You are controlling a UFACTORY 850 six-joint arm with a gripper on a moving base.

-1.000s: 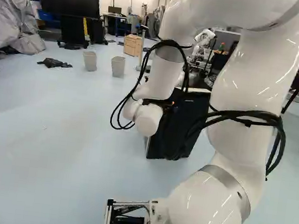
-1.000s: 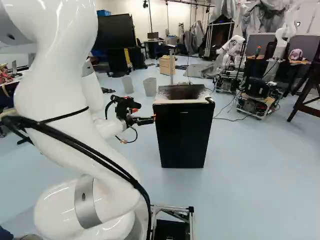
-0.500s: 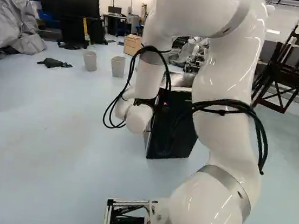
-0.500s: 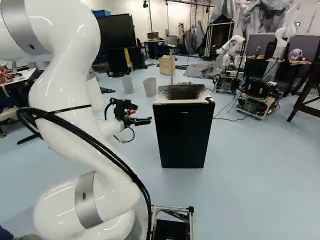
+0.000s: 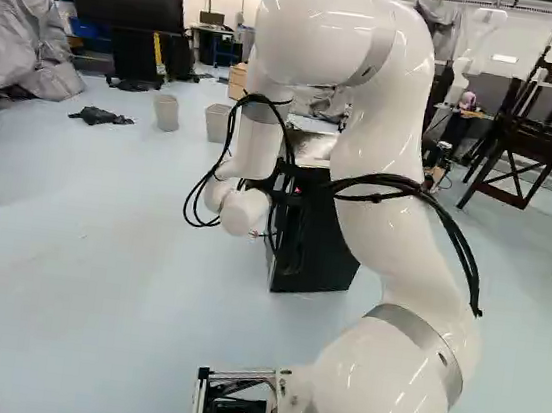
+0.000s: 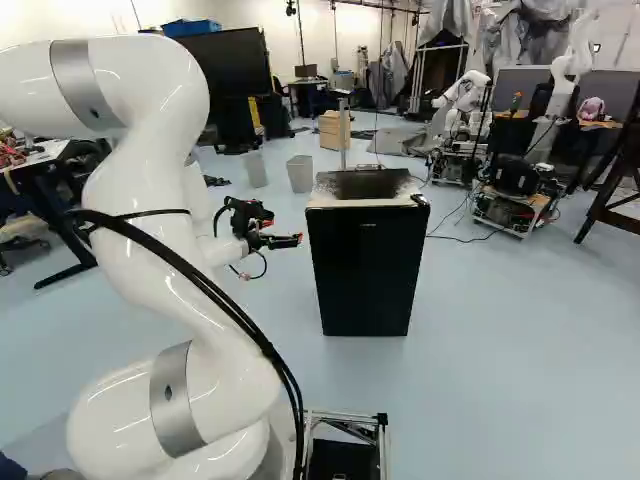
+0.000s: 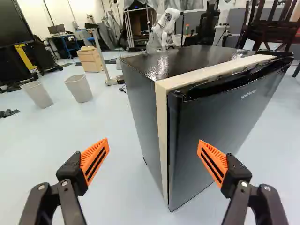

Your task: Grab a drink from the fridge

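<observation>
Your fridge (image 6: 365, 265) stands upright on the floor (image 6: 480, 330), its long axis vertical. You see it just right of the middle in the right base view, its door (image 6: 366, 275) turned toward the base and its top level. In the left base view it is partly hidden behind the arm (image 5: 405, 142).

Your gripper (image 6: 288, 239) is level with the upper part of the door, at the fridge's left side in the right base view, reaching roughly forward and toward it. Its fingers are spread wide with nothing between the orange pads (image 7: 95, 160), so you have no hold on anything.

Looking along the gripper, you have the fridge's near front corner ahead, with one side panel (image 7: 140, 108) running back from it and the door slanting away on the other side. A pale band (image 7: 161, 136) runs up that corner and along the top behind the door. Two bins (image 7: 78, 88) (image 7: 37, 94) and a wooden drawer unit (image 7: 90, 59) stand on the floor beyond.
</observation>
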